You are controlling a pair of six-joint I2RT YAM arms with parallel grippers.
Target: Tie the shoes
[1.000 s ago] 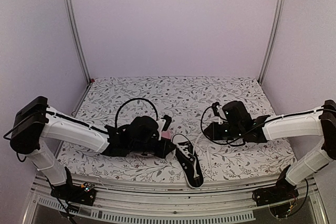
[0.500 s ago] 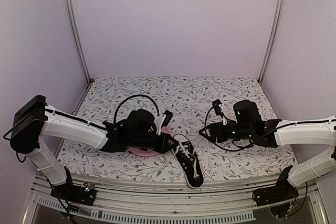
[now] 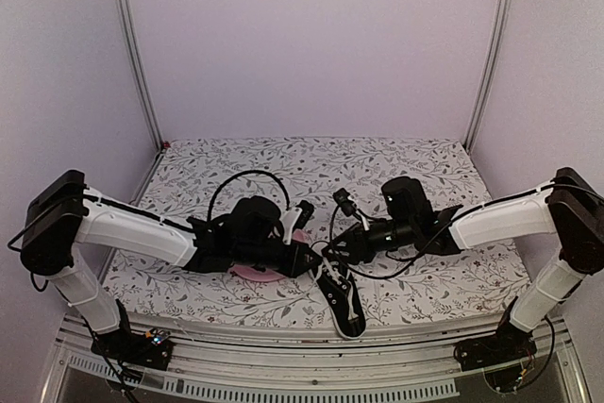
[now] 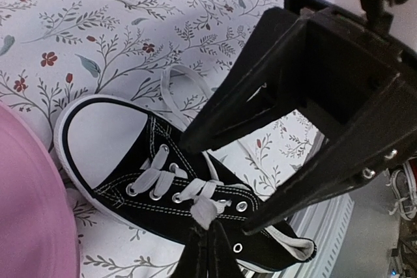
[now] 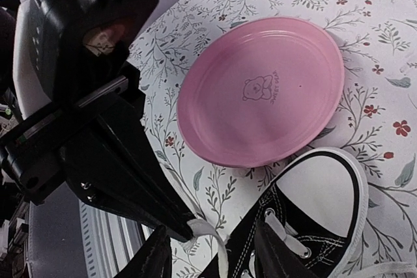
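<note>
**A:** Edges, room to move?
**B:** We see the sneaker (image 3: 342,299) with its toe cap just beside the pink plate (image 5: 293,63). The heel points away from the plate, at the cloth's near edge. Both claws crowd over the laces there.
**A:** Claws?
**B:** The left gripper (image 4: 203,239) is pinched tight on a white lace (image 4: 206,208). The right gripper (image 5: 212,252) has its jaws apart, straddling the eyelets, gripping nothing we can see.
**A:** Shoe, surroundings?
**B:** Black canvas, white sole, laces untied. The floral cloth (image 3: 425,167) runs beyond the plate to lilac walls (image 3: 311,44).

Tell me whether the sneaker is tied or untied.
Untied: no bow shows on the sneaker; one lace end trails loose on the cloth, and another is pinched in the left gripper.
</note>
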